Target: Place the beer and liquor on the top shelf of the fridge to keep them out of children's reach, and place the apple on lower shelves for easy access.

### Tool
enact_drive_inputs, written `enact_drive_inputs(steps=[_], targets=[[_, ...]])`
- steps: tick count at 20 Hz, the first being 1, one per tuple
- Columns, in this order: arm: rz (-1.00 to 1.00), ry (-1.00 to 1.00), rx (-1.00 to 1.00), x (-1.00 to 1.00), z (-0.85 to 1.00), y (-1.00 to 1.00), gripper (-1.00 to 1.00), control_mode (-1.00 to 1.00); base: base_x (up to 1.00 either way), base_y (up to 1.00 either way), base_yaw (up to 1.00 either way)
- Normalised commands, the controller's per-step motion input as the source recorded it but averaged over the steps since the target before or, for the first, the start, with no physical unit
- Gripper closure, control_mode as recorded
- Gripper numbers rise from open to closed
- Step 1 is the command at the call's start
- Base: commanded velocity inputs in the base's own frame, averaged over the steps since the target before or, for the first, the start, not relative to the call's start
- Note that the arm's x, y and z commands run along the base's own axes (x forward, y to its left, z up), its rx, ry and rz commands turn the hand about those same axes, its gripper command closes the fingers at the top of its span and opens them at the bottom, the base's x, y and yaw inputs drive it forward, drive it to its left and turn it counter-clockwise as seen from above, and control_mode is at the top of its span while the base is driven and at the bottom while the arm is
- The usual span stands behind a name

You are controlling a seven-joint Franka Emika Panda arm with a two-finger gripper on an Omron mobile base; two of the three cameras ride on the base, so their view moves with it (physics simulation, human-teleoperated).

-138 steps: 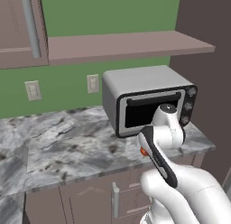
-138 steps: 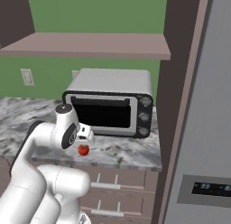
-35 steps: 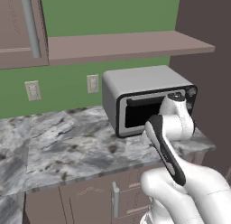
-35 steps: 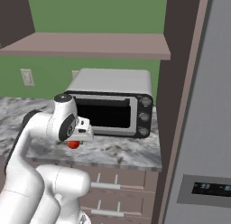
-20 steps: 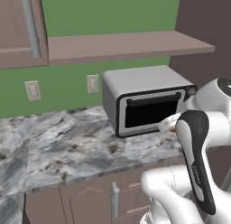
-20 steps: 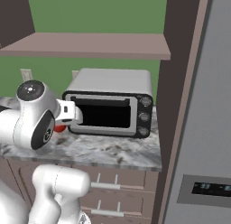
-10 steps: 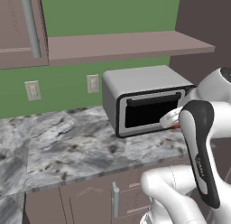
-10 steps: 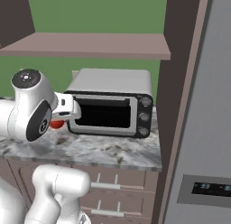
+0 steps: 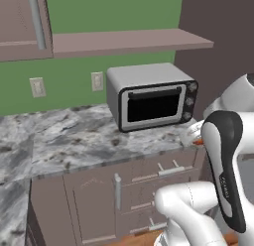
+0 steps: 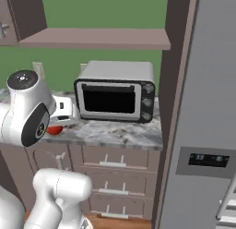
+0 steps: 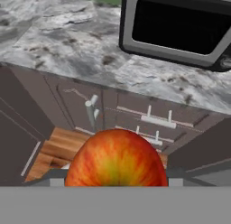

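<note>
One apple [image 11: 116, 159], one microwave [image 9: 151, 95], one fridge [image 10: 203, 131] at the right edge of the right base view. Arm has swung up since seven seconds ago; the apple now sits off the counter [image 9: 74, 136] at the bottom center of the hand view. Gripper [image 10: 59, 124] jaws half open, clamped on the apple.

counter left end: we see bare marble counter [image 9: 59, 141]
counter right end: microwave [image 9: 151, 96] blocks us
right side: fridge [image 10: 207, 108] door shut
</note>
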Motion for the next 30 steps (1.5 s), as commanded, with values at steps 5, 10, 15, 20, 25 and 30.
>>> enact_drive_inputs(steps=[5, 10, 15, 20, 25, 30], targets=[[0.0, 0.0, 0.0, 0.0, 0.0, 0.0, 1.0, 1.0, -0.75, -0.28, -0.17], [0.0, 0.0, 0.0, 0.0, 0.0, 0.0, 1.0, 1.0, -0.18, -0.54, -0.37], [0.0, 0.0, 0.0, 0.0, 0.0, 0.0, 1.0, 1.0, 0.0, -0.78, -0.41], [0.0, 0.0, 0.0, 0.0, 0.0, 0.0, 1.0, 1.0, 0.01, -0.87, -0.38], [0.0, 0.0, 0.0, 0.0, 0.0, 0.0, 1.0, 1.0, 0.08, -0.88, -0.31], [0.0, 0.0, 0.0, 0.0, 0.0, 0.0, 1.0, 1.0, 0.16, -0.65, -0.09]])
